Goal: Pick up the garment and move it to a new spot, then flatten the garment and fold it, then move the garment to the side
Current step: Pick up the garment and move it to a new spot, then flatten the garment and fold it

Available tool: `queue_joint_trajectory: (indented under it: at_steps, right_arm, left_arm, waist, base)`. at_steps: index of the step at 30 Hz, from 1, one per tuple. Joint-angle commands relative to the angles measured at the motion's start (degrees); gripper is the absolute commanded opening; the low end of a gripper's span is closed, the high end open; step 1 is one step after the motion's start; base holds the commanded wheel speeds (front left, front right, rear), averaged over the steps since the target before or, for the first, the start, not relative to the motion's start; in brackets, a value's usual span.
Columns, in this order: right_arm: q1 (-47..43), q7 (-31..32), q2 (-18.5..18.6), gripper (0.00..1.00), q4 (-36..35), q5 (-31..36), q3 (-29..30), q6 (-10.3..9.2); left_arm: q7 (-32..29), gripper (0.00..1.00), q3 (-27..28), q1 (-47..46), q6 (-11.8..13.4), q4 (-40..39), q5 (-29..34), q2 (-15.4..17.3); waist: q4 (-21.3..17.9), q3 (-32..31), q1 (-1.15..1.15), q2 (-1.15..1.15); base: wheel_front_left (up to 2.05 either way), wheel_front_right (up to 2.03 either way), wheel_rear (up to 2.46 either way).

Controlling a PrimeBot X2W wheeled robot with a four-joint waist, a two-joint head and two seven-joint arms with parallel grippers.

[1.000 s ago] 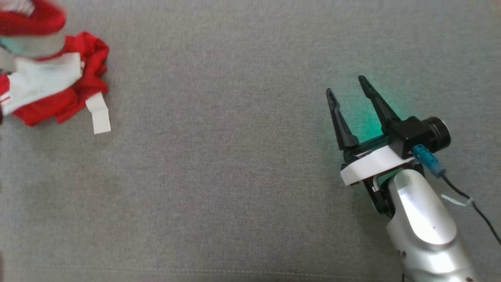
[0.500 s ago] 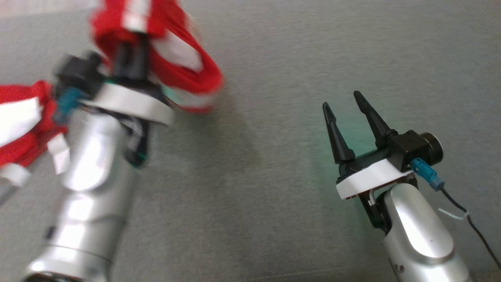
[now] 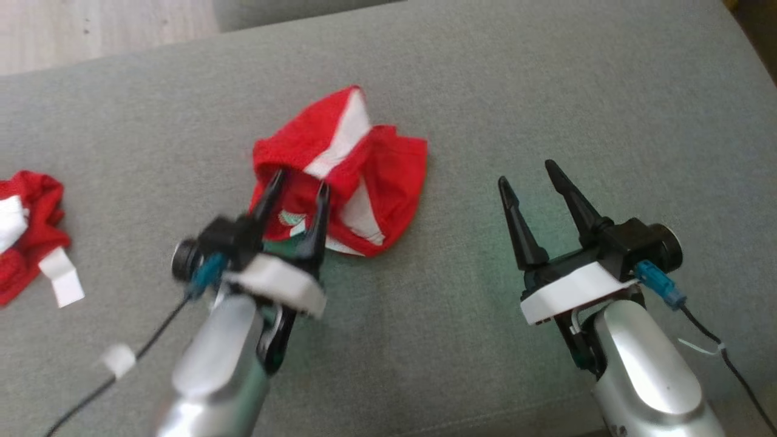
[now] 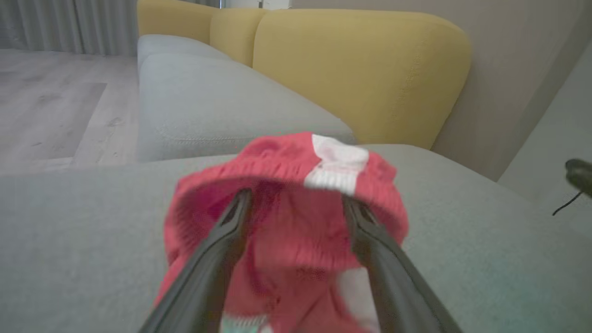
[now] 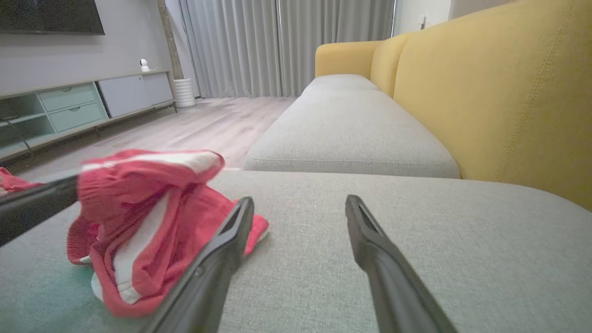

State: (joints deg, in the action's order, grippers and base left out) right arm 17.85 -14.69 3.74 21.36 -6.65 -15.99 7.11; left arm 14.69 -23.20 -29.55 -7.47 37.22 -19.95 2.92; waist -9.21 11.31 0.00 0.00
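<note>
At 4 o'clock in the head view, nearest the camera, the right gripper [image 3: 525,172] hangs above the grey sofa cushion [image 3: 485,91], its fingers [image 3: 516,224] spread with nothing between them. At 7 o'clock the left gripper [image 3: 301,180] also has its fingers spread, their tips reaching into the crumpled red-and-white garment [image 3: 370,176], which lies near the cushion's centre. A second red-and-white heap [image 3: 30,206] sits at 9 o'clock, well apart. Farther off, at 11 o'clock, is wooden floor [image 3: 91,24].

Soft even daylight, faint green glow, left gripper [image 3: 297,185] motion-blurred.
</note>
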Motion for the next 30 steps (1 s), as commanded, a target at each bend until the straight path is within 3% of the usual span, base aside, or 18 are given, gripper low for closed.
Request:
queue_joint_trajectory:
  at_steps: [1,8,18,30]
  right_arm:
    - [-0.02,-0.30,-0.86,1.00,-1.61,-0.11,-0.54,0.37]
    - [-2.62,-0.30,-0.86,1.00,-1.10,-0.27,2.07,0.37]
    - [-8.14,-0.30,-0.86,1.00,0.26,-0.17,4.04,0.37]
    - [-9.78,-0.30,-0.86,1.00,0.73,0.21,4.54,0.37]
  left_arm:
    - [0.30,1.00,3.24,0.70,0.65,-2.16,1.32,1.33]
    - [0.30,1.00,12.35,12.54,2.87,-9.17,5.26,3.25]
    - [0.30,1.00,23.94,27.97,3.65,-19.93,10.41,1.58]
    - [0.30,1.00,25.58,31.44,3.14,-21.87,12.01,0.02]
  waist:
    - [1.00,-0.94,0.00,0.00]
    - [4.46,-4.98,0.00,0.00]
    - [6.88,-10.36,0.00,0.00]
    - [8.77,-9.93,0.00,0.00]
  base:
    - [0.00,0.00,0.00]
    - [0.00,0.00,0.00]
    - [0.00,0.00,0.00]
    - [0.00,0.00,0.00]
